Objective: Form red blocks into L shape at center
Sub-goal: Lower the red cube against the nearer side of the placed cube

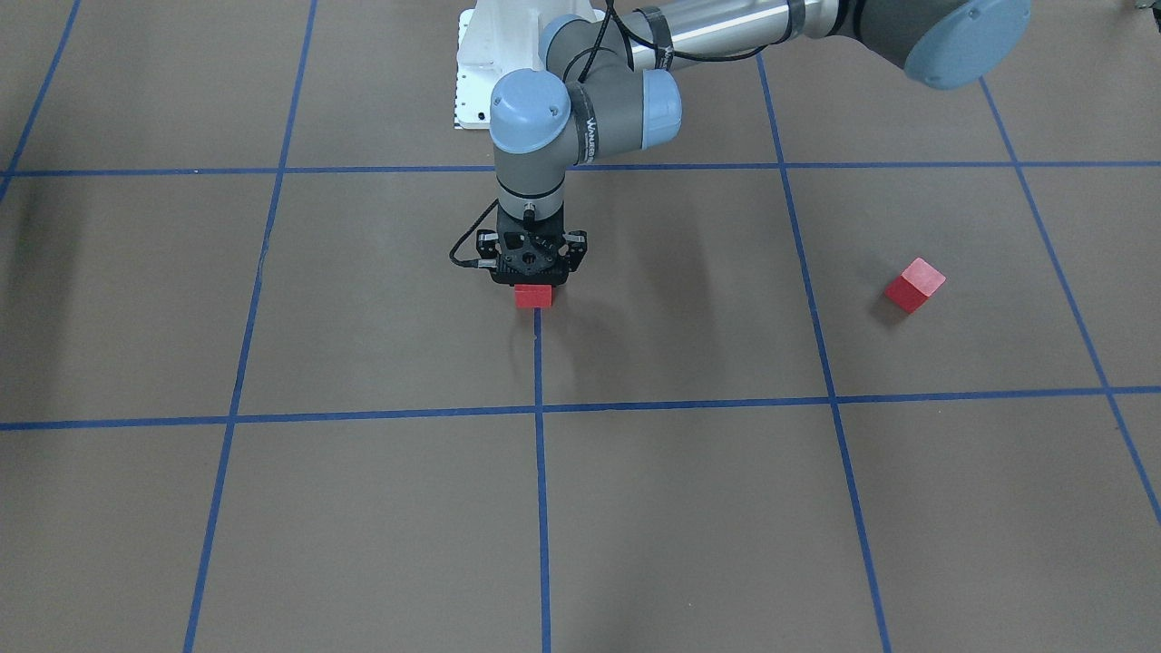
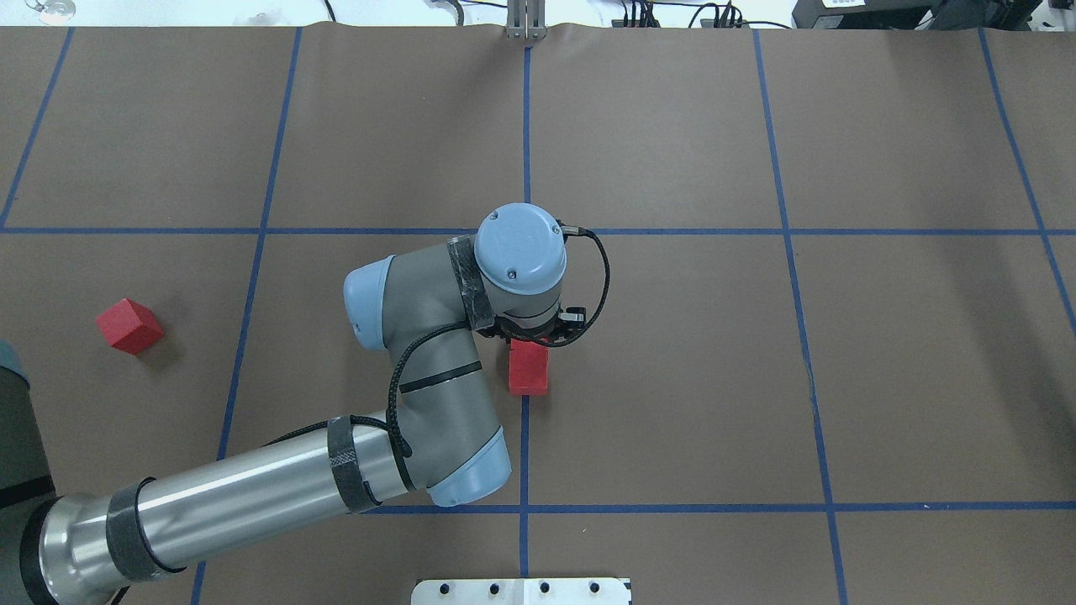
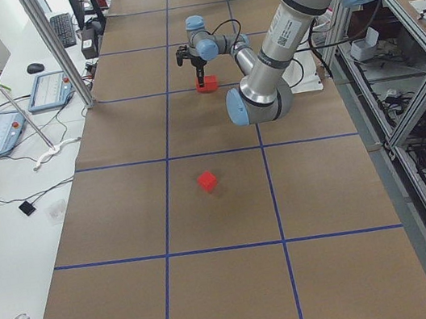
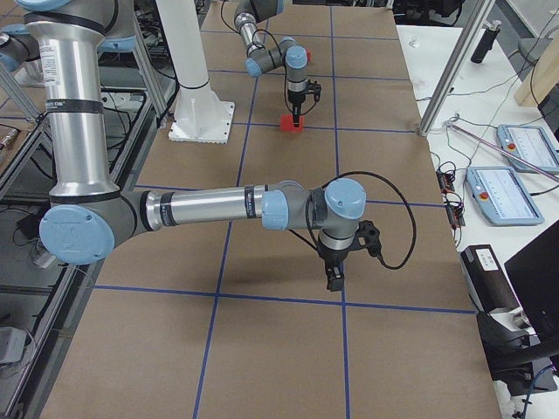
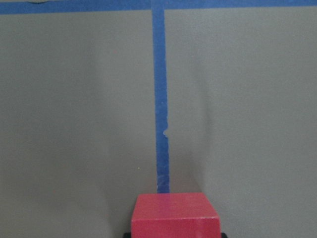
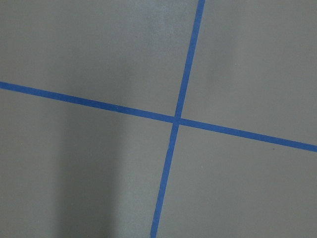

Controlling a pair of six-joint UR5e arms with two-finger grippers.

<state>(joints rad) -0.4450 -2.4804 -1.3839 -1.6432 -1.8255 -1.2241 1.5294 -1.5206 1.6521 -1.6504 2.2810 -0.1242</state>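
My left gripper [image 1: 533, 288] points straight down at the table's centre and is shut on a red block [image 1: 533, 297]. The block sits on the blue centre line, at or just above the surface. In the left wrist view this red block [image 5: 174, 214] fills the bottom edge with a dark fingertip at each side. In the overhead view the red shape [image 2: 528, 370] under the gripper looks longer than wide. A second red block [image 2: 129, 326] lies loose and turned, far out on my left side. A third is not seen apart. My right gripper [image 4: 332, 279] hovers over a tape crossing; I cannot tell its state.
The brown table [image 2: 756, 378] carries a blue tape grid. My left forearm [image 2: 252, 496] stretches low across the near left squares. The white robot base plate [image 2: 521, 591] is at the near edge. The right wrist view shows only a tape crossing [image 6: 176, 119].
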